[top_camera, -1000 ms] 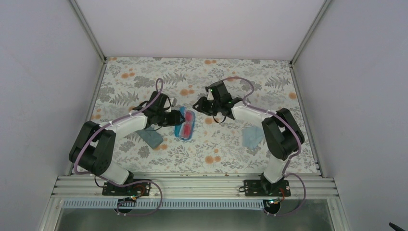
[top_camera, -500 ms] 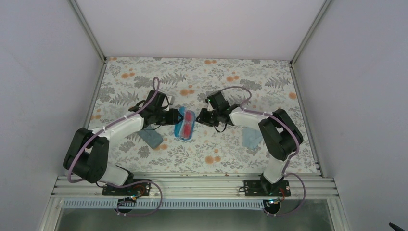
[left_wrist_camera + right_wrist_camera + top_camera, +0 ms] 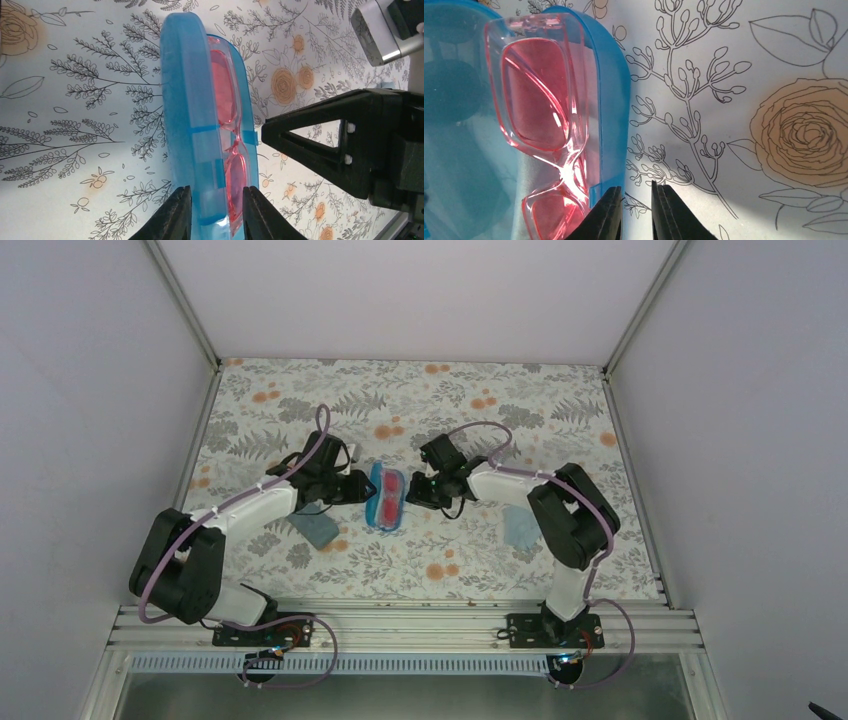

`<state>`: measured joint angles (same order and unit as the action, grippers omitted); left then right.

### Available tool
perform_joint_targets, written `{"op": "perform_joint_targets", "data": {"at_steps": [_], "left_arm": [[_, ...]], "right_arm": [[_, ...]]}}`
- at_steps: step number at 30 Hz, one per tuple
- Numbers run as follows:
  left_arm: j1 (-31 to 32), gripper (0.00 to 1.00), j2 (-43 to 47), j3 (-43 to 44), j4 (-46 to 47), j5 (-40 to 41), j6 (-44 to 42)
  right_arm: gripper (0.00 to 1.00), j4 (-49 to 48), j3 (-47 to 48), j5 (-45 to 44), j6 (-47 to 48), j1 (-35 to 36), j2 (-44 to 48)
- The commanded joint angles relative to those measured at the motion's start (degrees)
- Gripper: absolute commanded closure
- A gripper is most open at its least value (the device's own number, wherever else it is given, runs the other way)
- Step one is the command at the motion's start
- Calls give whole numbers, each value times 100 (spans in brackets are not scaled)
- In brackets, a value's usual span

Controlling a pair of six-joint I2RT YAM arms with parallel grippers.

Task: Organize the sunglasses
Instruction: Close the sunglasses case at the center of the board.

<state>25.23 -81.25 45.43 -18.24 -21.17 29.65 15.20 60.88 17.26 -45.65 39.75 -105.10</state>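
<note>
The pink-red sunglasses (image 3: 388, 494) lie folded inside an open blue case (image 3: 376, 502) in the middle of the floral table. From the left, my left gripper (image 3: 360, 490) has come in, and in its wrist view its fingers (image 3: 176, 216) hover above the case's near end (image 3: 192, 125), beside the sunglasses (image 3: 224, 95). My right gripper (image 3: 416, 490) sits low against the case's right side. In its wrist view the jaws (image 3: 636, 212) stand a narrow slit apart over bare table, with one finger (image 3: 608, 215) touching the blue rim (image 3: 613, 100) next to the sunglasses (image 3: 536, 95).
A grey case (image 3: 318, 529) lies by the left forearm. A light blue cloth (image 3: 520, 526) lies under the right arm's elbow. White walls with metal posts close in the table on three sides. The right gripper's black body (image 3: 350, 145) fills the right of the left wrist view.
The right gripper has dropped and moved toward the table's front along the case's right side, and its jaws have narrowed. The left gripper has partly closed above the case's end.
</note>
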Motion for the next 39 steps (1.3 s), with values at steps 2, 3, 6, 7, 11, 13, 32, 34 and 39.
{"op": "perform_joint_targets", "data": {"at_steps": [2, 3, 6, 7, 11, 13, 32, 34, 39], "left_arm": [[-32, 74, -13, -128, 297, -284, 92], [-28, 74, -23, -143, 320, -305, 103], [-32, 74, -42, -170, 385, -387, 118], [-33, 74, -40, -174, 412, -424, 120], [-19, 73, -91, -202, 561, -574, 161], [-12, 70, -130, -218, 638, -646, 192], [111, 49, -571, -522, 1447, -1154, 506], [126, 49, -603, -511, 1422, -1095, 496], [201, 49, -712, -399, 1063, -646, 376]], "right_arm": [[82, 229, 252, -183, 47, 90, -201], [82, 267, 292, -191, 52, 101, -238], [82, 324, 372, -205, 63, 133, -307], [82, 333, 391, -184, 69, 142, -325], [83, 290, 462, 0, 82, 161, -404], [83, 245, 489, 100, 76, 174, -442], [84, -215, 496, 552, -150, 174, -646], [84, -272, 483, 601, -171, 174, -667], [84, -368, 434, 622, -199, 174, -649]]}}
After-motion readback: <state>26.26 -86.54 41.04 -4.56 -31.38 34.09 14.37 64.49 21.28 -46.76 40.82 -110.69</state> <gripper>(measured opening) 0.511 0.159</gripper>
